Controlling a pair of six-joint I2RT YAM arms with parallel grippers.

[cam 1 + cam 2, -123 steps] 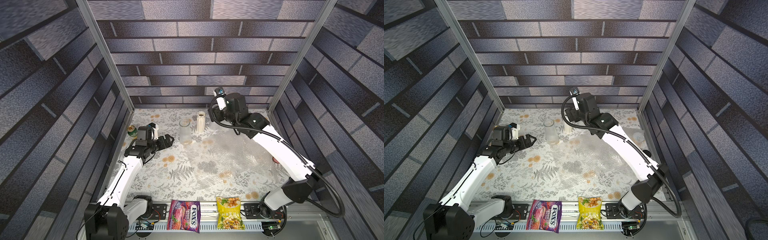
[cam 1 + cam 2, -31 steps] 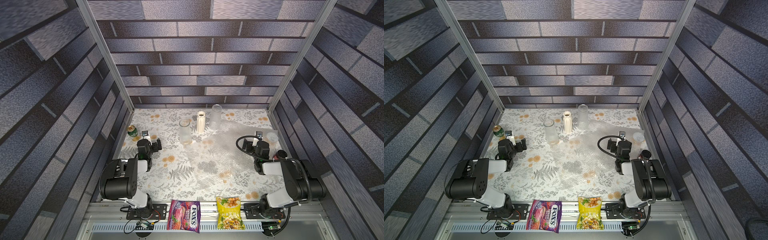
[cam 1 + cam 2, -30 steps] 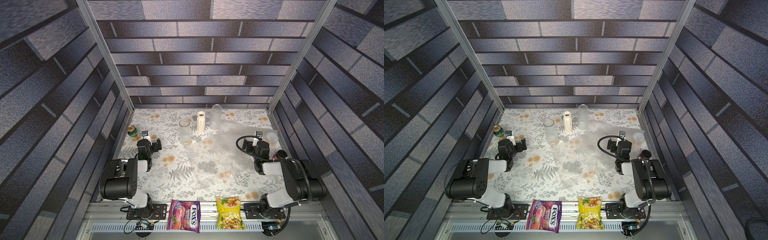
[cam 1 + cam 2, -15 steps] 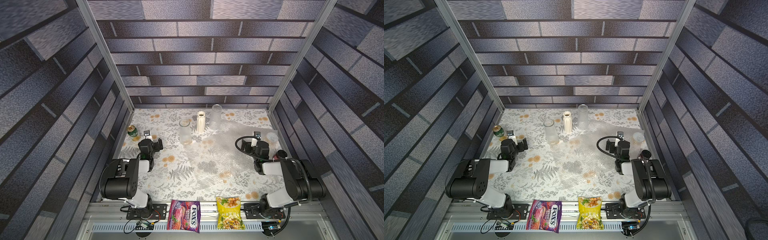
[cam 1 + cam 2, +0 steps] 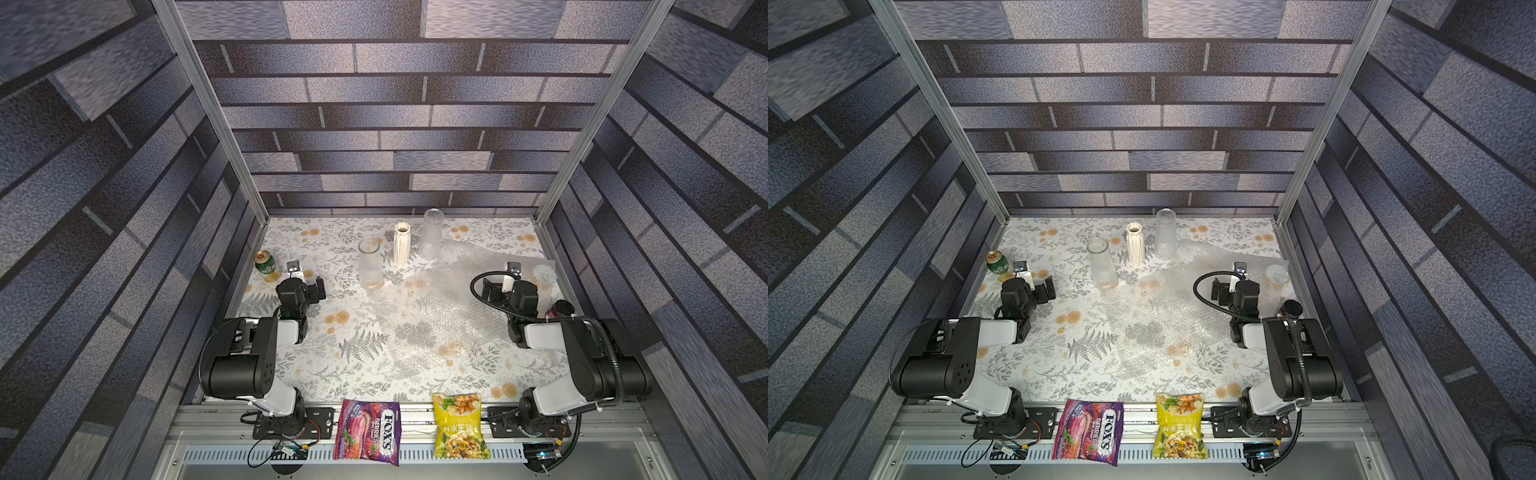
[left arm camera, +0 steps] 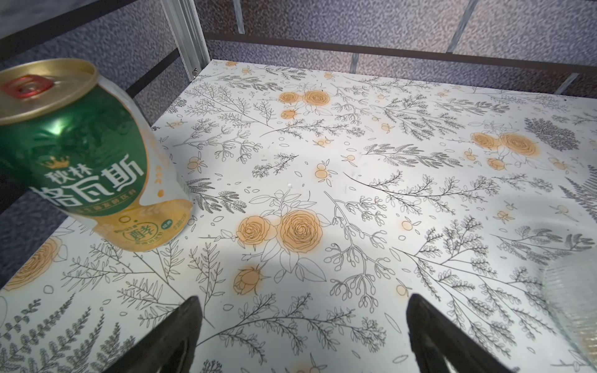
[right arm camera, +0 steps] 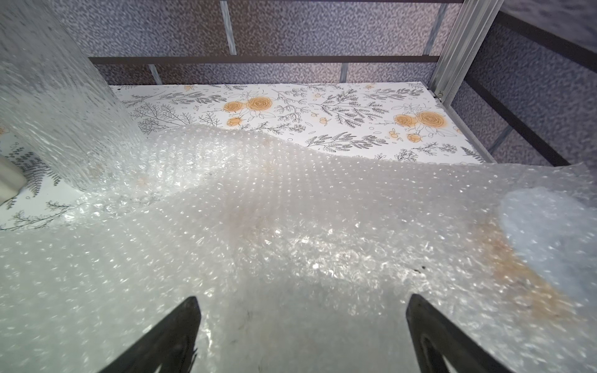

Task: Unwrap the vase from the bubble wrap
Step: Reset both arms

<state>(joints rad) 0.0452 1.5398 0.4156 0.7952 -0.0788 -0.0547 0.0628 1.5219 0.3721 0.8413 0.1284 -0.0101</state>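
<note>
The bubble wrap [image 5: 440, 316] [image 5: 1163, 320] lies spread flat over the middle and right of the flowered table. Three bare vases stand at the back. They are a tall textured glass vase [image 5: 431, 235] [image 5: 1165, 235] on the sheet's far edge, a white ribbed vase [image 5: 402, 247] and a clear glass vase [image 5: 370, 266]. My left gripper [image 5: 309, 289] [image 6: 302, 310] is open over bare table, holding nothing. My right gripper [image 5: 509, 291] [image 7: 302, 310] is open just above the bubble wrap [image 7: 290, 210], with the textured vase [image 7: 58, 106] well ahead of it.
A green drink can [image 5: 264, 262] [image 6: 87, 161] stands close to the left gripper by the left wall. A flat pale round patch and a dark round object [image 5: 562, 307] sit at the right edge. Two snack bags [image 5: 368, 430] [image 5: 459, 424] lie on the front rail.
Four seconds ago both arms reached out, the right one at the textured vase at the back. Both have since folded back to the sides; within the last second they only shifted slightly.
</note>
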